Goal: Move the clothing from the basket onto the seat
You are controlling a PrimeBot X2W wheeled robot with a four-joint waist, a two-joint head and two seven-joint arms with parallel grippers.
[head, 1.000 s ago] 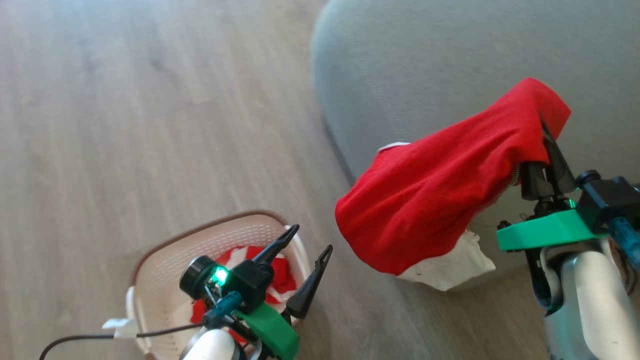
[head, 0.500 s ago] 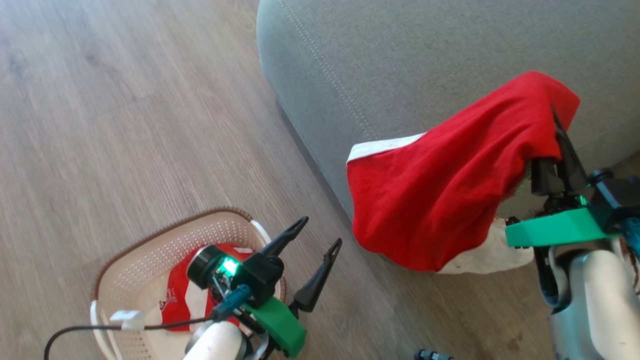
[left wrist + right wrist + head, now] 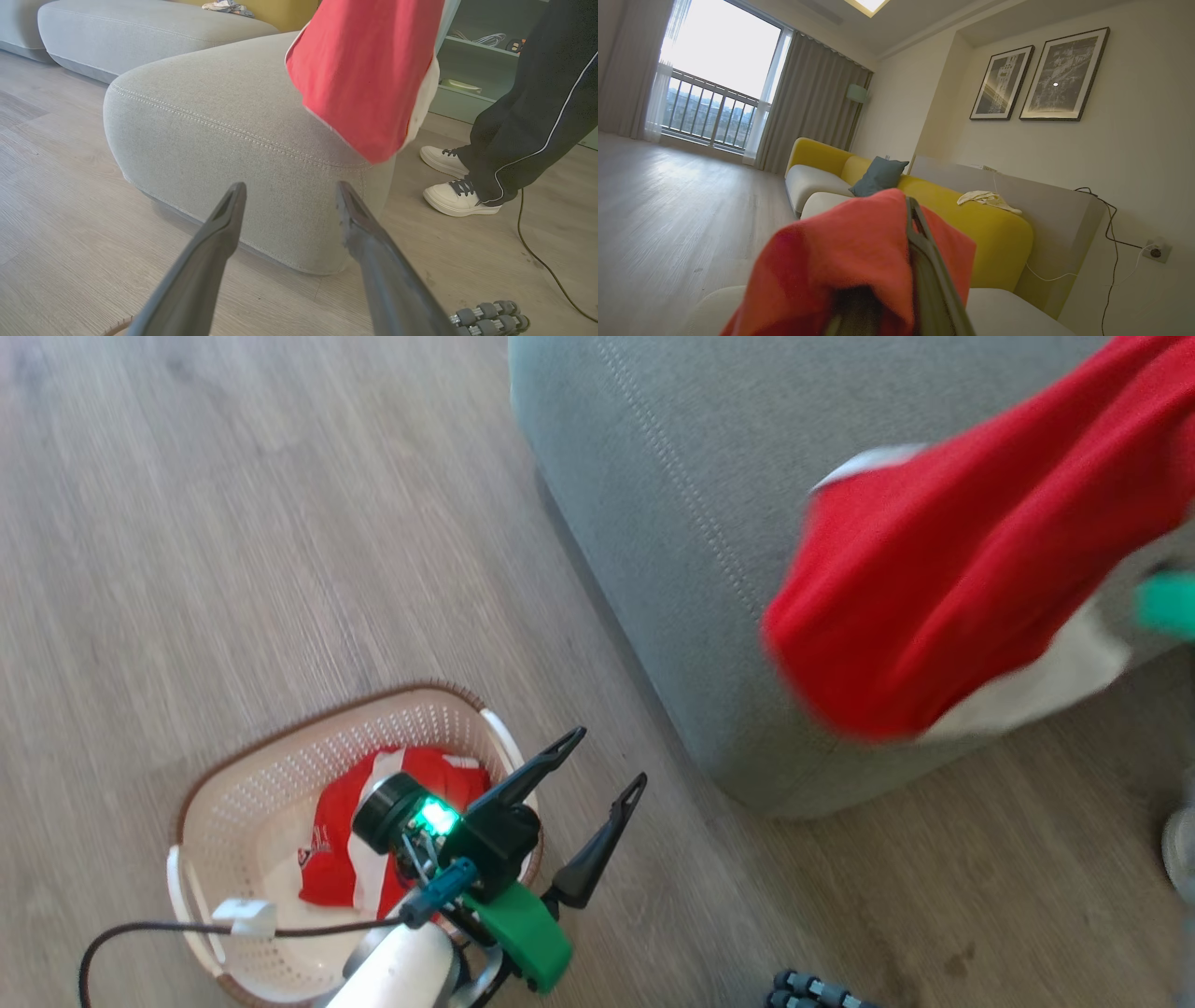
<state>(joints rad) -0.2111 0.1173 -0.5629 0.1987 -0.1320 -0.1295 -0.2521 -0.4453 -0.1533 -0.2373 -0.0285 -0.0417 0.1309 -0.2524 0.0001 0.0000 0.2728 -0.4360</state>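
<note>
Our right jaws stay clamped on one red garment (image 3: 943, 607). Blurred in the head view, it has swung from the seat's front edge up towards two o'clock and now hangs over the seat (image 3: 653, 523). We cannot tell whether its hem touches. Our left jaws stand wide apart and empty, just beyond the three o'clock rim of the basket (image 3: 233, 775), where the second garment (image 3: 341, 859) lies. We judge one release near and one pickup left.

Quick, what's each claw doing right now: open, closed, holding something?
Left claw: open, holding nothing.
Right claw: closed, holding a red garment.
</note>
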